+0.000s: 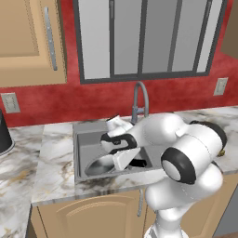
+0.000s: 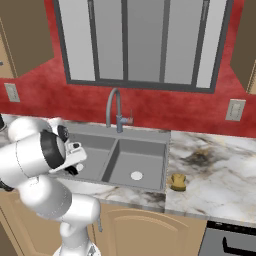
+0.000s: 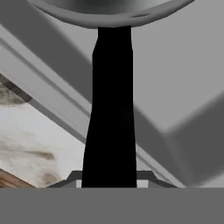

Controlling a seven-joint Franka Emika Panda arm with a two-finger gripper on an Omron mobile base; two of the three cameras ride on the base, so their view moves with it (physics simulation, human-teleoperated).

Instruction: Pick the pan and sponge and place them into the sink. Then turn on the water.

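The silver-grey pan [image 1: 99,165] lies low in the left basin of the grey sink [image 1: 76,153]. Its black handle [image 3: 111,109] runs straight up the hand view to the pan's rim [image 3: 109,15]. My gripper [image 3: 109,179] is shut on this handle, and in the left base view the gripper [image 1: 132,161] reaches down into the basin. The yellow-tan sponge [image 2: 177,181] sits on the marble counter just right of the sink [image 2: 167,150]. The water is out of view; nothing falls from the arched faucet [image 2: 114,107].
My white arm covers the right basin in the left base view. A dark vessel [image 1: 3,135] stands on the counter far left. A window and red wall rise behind the faucet [image 1: 139,100]. A stove front [image 2: 231,241] sits at lower right.
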